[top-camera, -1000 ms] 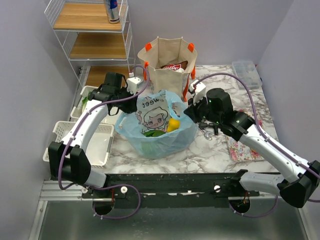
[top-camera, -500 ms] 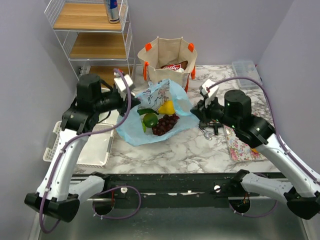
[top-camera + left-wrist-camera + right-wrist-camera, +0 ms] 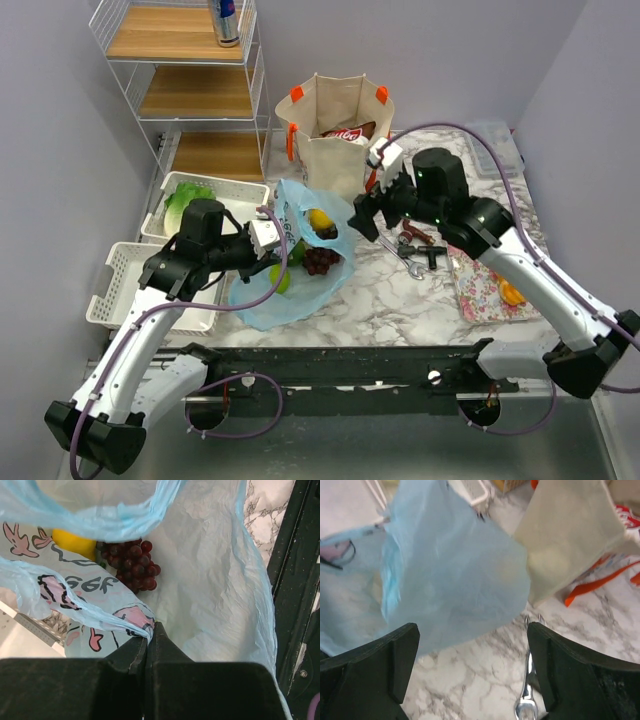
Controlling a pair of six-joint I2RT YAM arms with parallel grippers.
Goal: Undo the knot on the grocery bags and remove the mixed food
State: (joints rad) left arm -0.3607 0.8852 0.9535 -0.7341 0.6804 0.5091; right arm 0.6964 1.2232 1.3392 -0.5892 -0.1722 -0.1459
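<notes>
The light-blue plastic bag [image 3: 290, 292] lies open just in front of the canvas tote [image 3: 335, 150], with dark grapes [image 3: 320, 261] and a yellow fruit [image 3: 320, 221] showing inside. The left gripper [image 3: 148, 630] is pinched tight on the bag's edge, on the side away from the tote. The right gripper [image 3: 472, 632] hangs wide and empty just beside the tote's front.

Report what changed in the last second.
The left gripper, shut on the plastic bag, pulled it toward the near side, spreading it open so the grapes show. The right gripper let go and opened. The canvas tote and the can stayed put.
</notes>
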